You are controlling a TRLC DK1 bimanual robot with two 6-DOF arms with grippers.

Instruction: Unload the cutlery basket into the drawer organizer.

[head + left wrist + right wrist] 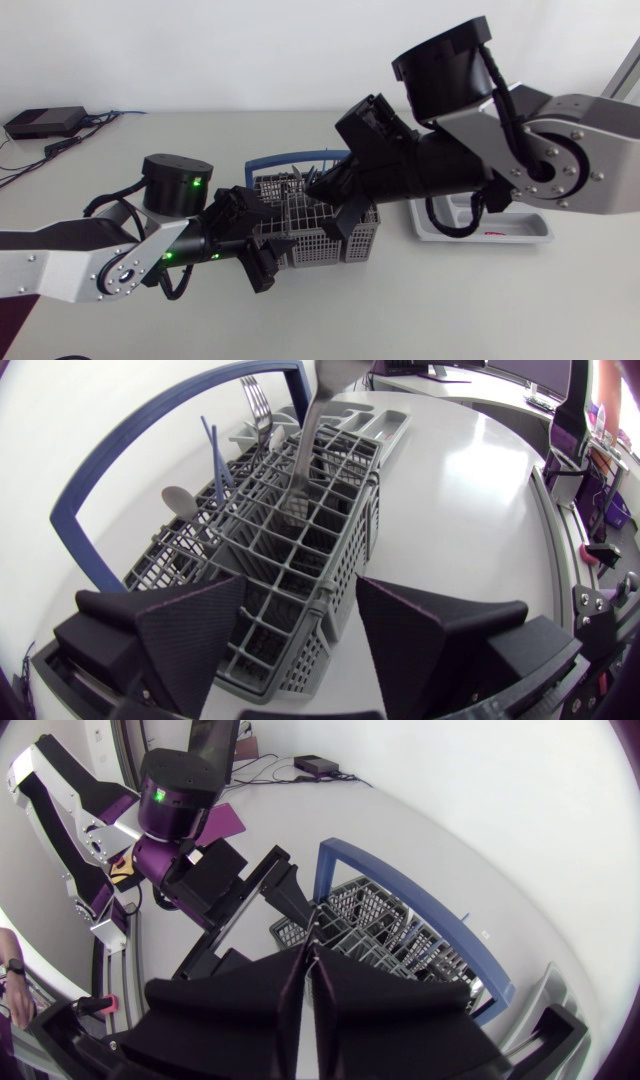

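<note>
The grey cutlery basket with a blue hoop handle stands mid-table. My left gripper comes in from the left with its fingers wide apart, one on each side of the basket's short end. My right gripper hangs over the basket's middle, fingers pressed together on the thin handle of a metal cutlery piece that stands in a compartment. A fork, blue plastic sticks and a spoon stand in the far compartments. The drawer organizer lies to the basket's right.
My right arm's thick links stretch over the organizer and the basket's right end. A black box with cables sits at the table's back left corner. Bare tabletop lies in front of the basket.
</note>
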